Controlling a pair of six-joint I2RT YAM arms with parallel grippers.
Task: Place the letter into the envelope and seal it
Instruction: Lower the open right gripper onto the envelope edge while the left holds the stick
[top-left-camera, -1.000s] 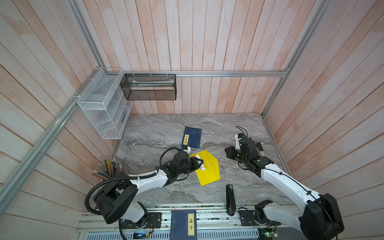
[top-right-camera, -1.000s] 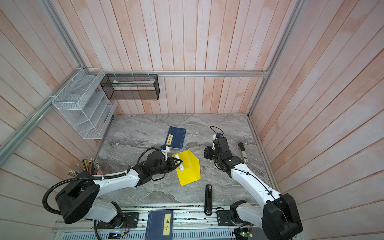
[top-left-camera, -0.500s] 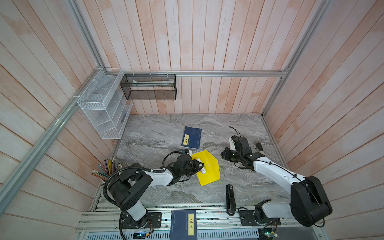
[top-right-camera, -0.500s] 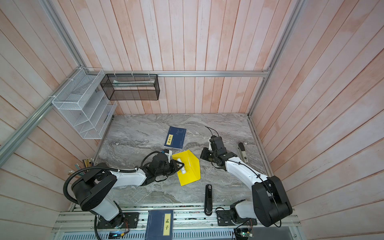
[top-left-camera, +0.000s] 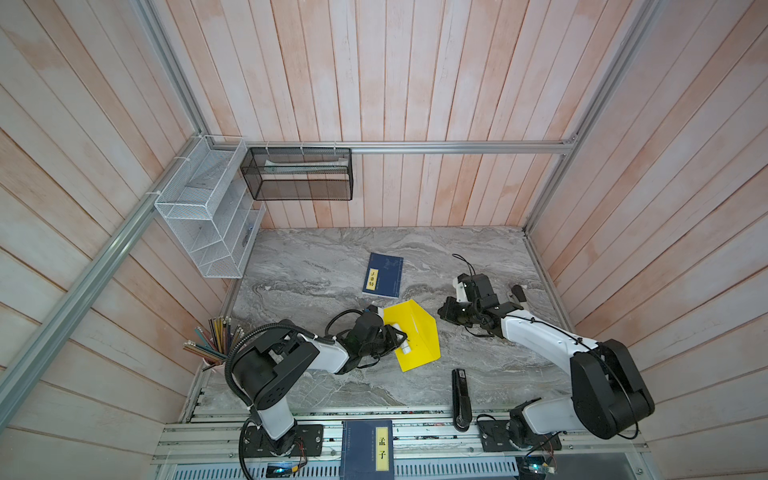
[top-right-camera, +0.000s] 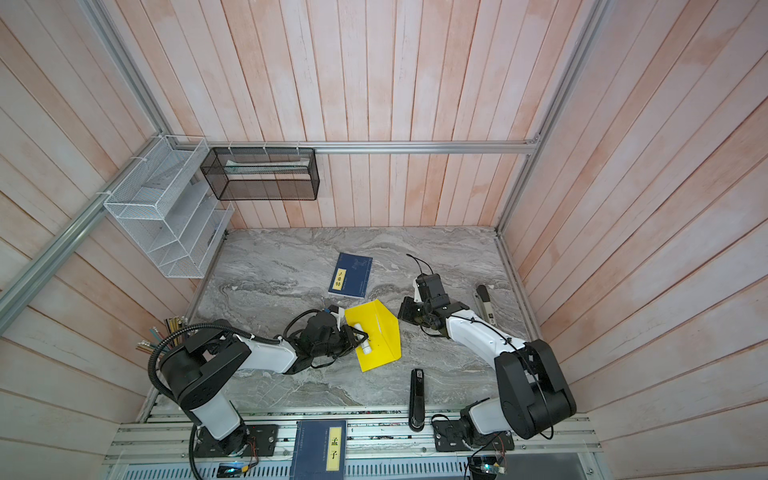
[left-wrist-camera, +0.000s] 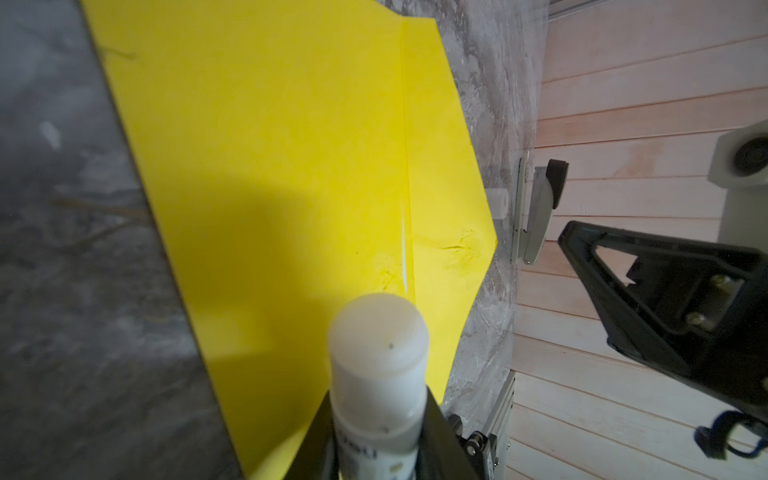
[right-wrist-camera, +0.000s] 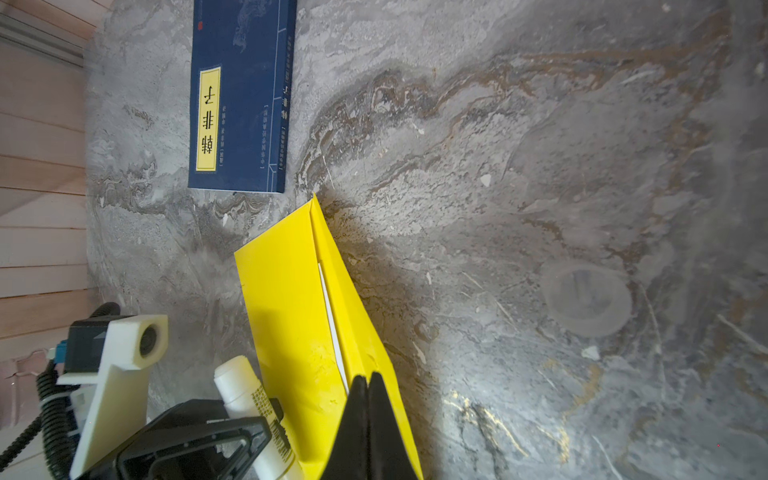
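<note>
**Envelope on table, flap unsealed, glue stick held over it**

Envelope (top-left-camera: 411, 334) lies flat near the middle of the table (top-left-camera: 311, 266), closer to the front edge, flap folded out toward the right side. A thin white sliver shows at the flap crease in the right wrist view (right-wrist-camera: 332, 324); this appears to be the letter inside, though only its edge is exposed.

Left gripper (top-left-camera: 392, 334) has its fingers pinching a white glue stick (left-wrist-camera: 380, 353), the capped end over the envelope body. Right gripper (right-wrist-camera: 368, 384) has its fingers pressed together, empty, tips seen over the flap edge; contact cannot be confirmed.

Black mesh basket (top-left-camera: 297, 174) on the back wall holds a pale flat item, unidentifiable. White wire rack (top-left-camera: 208, 216) on the left wall: contents unclear. Pencils (top-left-camera: 216, 336) stand in a holder at the front left corner, the holder mostly hidden. Blue book (top-left-camera: 383, 275) lies behind the envelope.
</note>
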